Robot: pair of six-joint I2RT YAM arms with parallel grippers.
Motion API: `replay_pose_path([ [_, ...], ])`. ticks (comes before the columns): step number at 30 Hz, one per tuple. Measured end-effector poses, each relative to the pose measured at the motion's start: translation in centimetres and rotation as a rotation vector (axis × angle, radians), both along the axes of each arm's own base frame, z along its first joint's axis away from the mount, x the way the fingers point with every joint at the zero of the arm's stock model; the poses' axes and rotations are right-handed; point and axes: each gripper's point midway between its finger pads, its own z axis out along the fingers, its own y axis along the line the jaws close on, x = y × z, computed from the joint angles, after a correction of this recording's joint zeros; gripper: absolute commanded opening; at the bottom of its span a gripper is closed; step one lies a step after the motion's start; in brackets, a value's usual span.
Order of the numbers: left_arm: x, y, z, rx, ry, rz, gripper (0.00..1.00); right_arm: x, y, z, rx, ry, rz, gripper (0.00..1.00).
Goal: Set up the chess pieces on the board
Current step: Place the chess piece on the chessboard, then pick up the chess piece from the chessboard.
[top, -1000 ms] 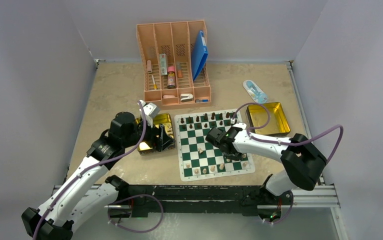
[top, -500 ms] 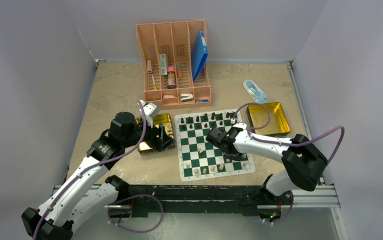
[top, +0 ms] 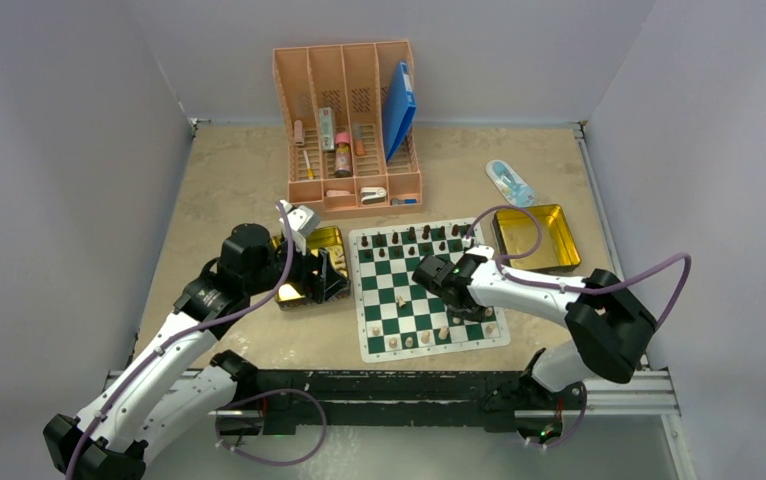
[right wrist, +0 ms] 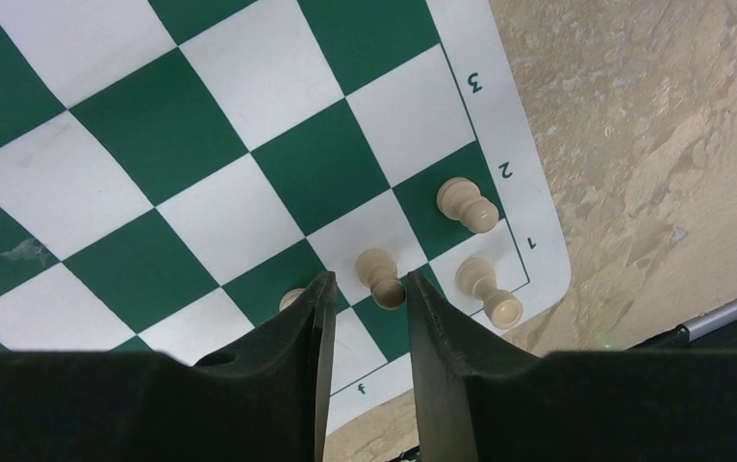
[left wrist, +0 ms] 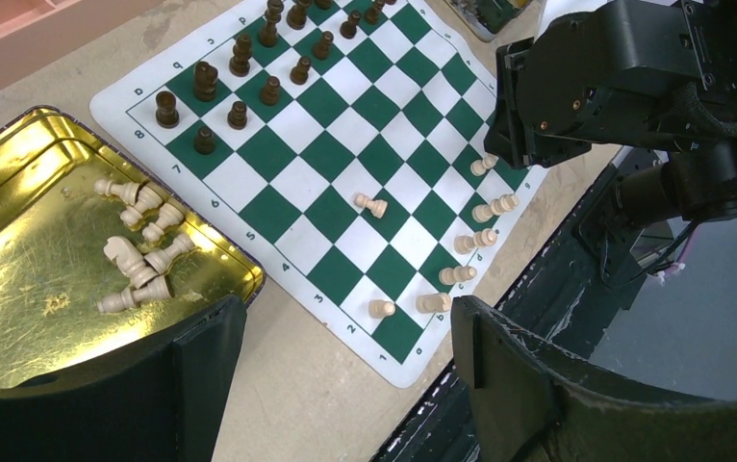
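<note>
Right gripper [right wrist: 368, 276]: parted a little, astride a pale pawn [right wrist: 376, 262]; daylight on one side of the pawn, so nothing clamped.
Pale pawn: upright on a white square in the near right corner of the board [left wrist: 331, 154], two neighbouring pawns [right wrist: 466, 204] just beside it.
Left gripper [left wrist: 345, 385]: spread wide, empty, hovering over the gold tin [left wrist: 38, 318].
Pale pieces in the tin [left wrist: 139, 255]: lying on their sides in a loose heap, some touching.
Dark pieces [left wrist: 249, 67]: mostly lined up along the far two rows.
Handling: probably very light, rigid turned wood, smooth and round, prone to tipping or rolling at a nudge.
Grip advice: pinch across the narrow neck under the head; for toppled ones, across the stem, clear of neighbours.
Risk: knocking adjacent pawns when lifting clear.
</note>
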Motion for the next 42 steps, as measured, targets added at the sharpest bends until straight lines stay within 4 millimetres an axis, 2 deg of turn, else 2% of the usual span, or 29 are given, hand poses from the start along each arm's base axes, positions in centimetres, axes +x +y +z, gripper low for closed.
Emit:
replay_pose_path([
  [8, 0.1, 0.0, -0.1, 0.003, 0.0, 0.004, 0.78, 0.0, -0.1, 0.3, -0.003, -0.003, -0.003, 0.37],
  [15, 0.2, 0.2, -0.1, 0.008, -0.001, 0.014, 0.78, 1.7, 1.4, 3.3, 0.067, -0.084, 0.028, 0.36],
  [19, 0.3, 0.3, 0.0, 0.008, -0.01, 0.023, 0.78, 3.5, 3.7, 5.5, 0.149, -0.149, 0.111, 0.35],
  [23, 0.0, 0.4, 0.7, -0.005, -0.036, 0.017, 0.78, 5.1, 7.4, 7.4, 0.288, -0.212, 0.234, 0.34],
  [29, -0.3, 0.7, 1.7, -0.017, -0.084, 0.015, 0.78, 7.2, 12.0, 8.6, 0.4, -0.26, 0.401, 0.33],
  [33, -0.3, 1.1, 2.3, -0.021, -0.114, 0.031, 0.77, 8.2, 14.1, 7.8, 0.409, -0.253, 0.486, 0.33],
  [42, -0.1, 1.9, 3.0, -0.02, -0.153, 0.079, 0.77, 8.2, 15.7, 2.7, 0.343, -0.119, 0.635, 0.31],
])
